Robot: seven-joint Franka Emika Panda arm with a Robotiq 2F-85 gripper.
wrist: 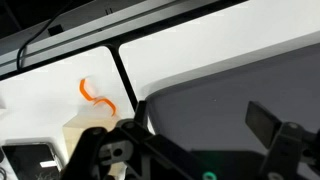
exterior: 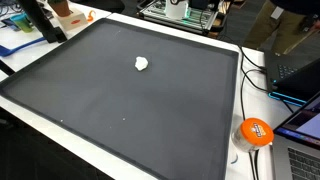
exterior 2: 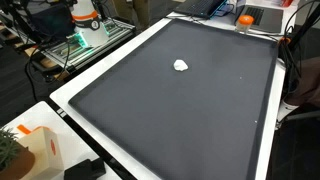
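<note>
In the wrist view my gripper (wrist: 200,120) is open and empty, its two dark fingers spread wide over a corner of a large dark mat (wrist: 240,85) with a white border. Beside that corner stands a beige box (wrist: 85,128) with an orange hook next to it. A small white crumpled object (exterior: 142,64) lies alone on the mat (exterior: 130,110), far from the gripper; it shows only in the exterior views (exterior 2: 181,66). The fingers themselves are visible in only one exterior view. A dark stand shows at the mat's corner.
An orange round object (exterior: 256,131) and laptops (exterior: 300,75) with cables lie past one side of the mat. A wire cart with an orange-white item (exterior 2: 86,20) stands beyond the other side. The beige box (exterior 2: 40,150) and a plant (exterior 2: 8,152) sit near the corner.
</note>
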